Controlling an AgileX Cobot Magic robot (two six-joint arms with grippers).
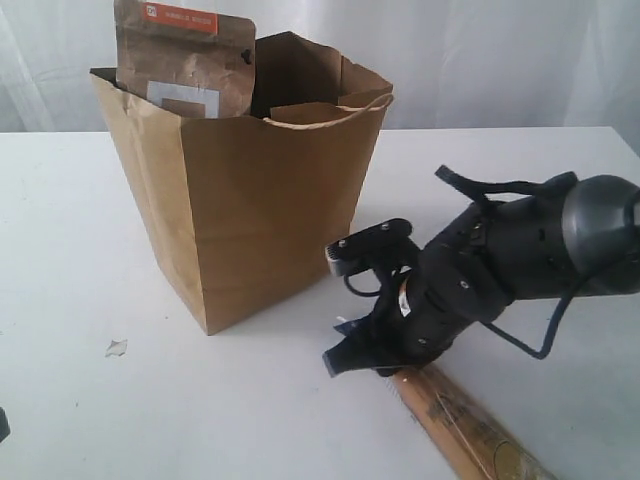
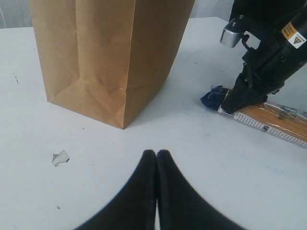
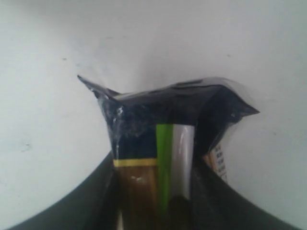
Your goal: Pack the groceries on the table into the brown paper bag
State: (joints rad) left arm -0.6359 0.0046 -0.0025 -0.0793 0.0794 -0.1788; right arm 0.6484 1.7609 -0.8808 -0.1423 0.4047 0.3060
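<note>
The brown paper bag (image 1: 250, 200) (image 2: 110, 48) stands upright on the white table (image 1: 80, 250). A brown pouch with a white square (image 1: 185, 60) sticks out of its top. The spaghetti pack (image 1: 470, 430) (image 2: 273, 120) (image 3: 158, 124) lies flat on the table to the right of the bag, blue end toward the bag. My right gripper (image 1: 345, 360) (image 2: 230, 103) (image 3: 156, 163) is down on that blue end, its fingers pressed against both sides of the pack. My left gripper (image 2: 157, 153) is shut on nothing, well above the table in front of the bag.
A small white scrap (image 1: 116, 347) (image 2: 60, 157) lies on the table at the bag's front left. The right arm's dark body (image 1: 540, 240) stretches over the table's right side. A white curtain hangs behind the table.
</note>
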